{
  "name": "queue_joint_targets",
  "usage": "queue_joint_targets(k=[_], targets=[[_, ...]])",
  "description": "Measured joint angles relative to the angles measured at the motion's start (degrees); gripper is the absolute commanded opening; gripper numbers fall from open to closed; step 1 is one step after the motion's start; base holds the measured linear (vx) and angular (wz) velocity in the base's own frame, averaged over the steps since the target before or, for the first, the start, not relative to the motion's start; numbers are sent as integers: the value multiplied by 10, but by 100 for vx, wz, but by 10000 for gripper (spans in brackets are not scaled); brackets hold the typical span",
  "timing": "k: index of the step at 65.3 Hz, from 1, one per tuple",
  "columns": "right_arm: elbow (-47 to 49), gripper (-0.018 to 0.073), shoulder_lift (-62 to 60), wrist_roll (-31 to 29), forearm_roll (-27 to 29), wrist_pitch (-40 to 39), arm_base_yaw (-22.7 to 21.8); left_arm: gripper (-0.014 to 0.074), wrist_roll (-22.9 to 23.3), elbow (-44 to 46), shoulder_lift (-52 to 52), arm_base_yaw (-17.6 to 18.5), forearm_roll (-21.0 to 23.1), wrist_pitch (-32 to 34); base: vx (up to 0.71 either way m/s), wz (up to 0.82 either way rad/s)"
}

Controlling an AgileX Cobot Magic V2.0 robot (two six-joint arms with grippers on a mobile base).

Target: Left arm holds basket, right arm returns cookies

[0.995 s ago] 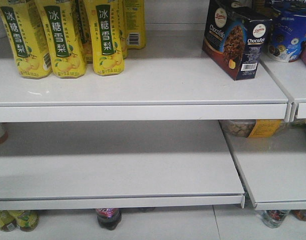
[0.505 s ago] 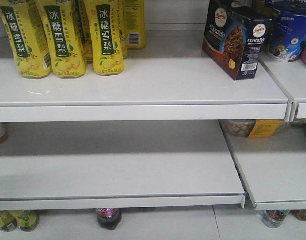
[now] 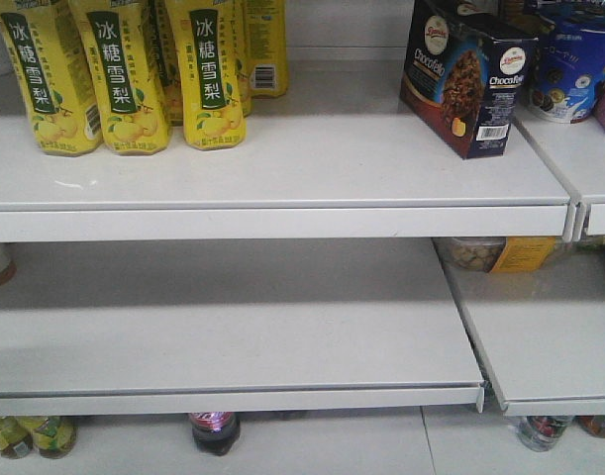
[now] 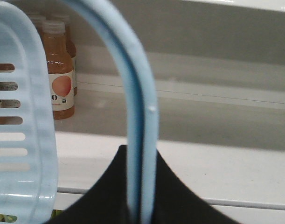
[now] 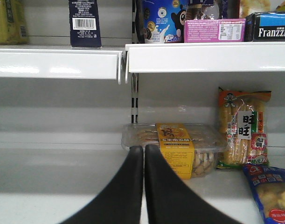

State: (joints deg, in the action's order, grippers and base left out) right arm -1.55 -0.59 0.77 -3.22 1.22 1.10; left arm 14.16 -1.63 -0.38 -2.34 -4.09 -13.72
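Front view: we see the dark navy rectangular cookie box [image 3: 467,77] upright on the white upper shelf [image 3: 282,168] | left tool [image 4: 142,212] clamped on light blue plastic basket handle [image 4: 140,116] | right tool [image 5: 143,161] closed, empty | we judge return done; next, retreat.

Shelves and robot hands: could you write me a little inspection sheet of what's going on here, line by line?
Surface: white shelves, mostly bare in the middle.
Job's things: cookies stand upright at the right end of the upper shelf, nothing gripping them; basket hangs by its handle.
Clutter: yellow drink bottles upper left; blue cookie tub to the right of the box; clear snack tray and snack bags on the lower shelf; orange bottles.
Grippers: left gripper, jaws closed on the basket handle; right gripper, jaws closed, empty.
Cables: nothing seen.
Surroundings: shop shelving; more bottles underneath.
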Motion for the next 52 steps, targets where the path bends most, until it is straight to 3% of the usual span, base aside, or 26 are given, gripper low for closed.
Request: queue_joint_targets(k=[52], targets=[[0, -8, 0, 0, 0, 0, 0, -6, 0, 0, 0, 0, 0, 0, 0, 0]])
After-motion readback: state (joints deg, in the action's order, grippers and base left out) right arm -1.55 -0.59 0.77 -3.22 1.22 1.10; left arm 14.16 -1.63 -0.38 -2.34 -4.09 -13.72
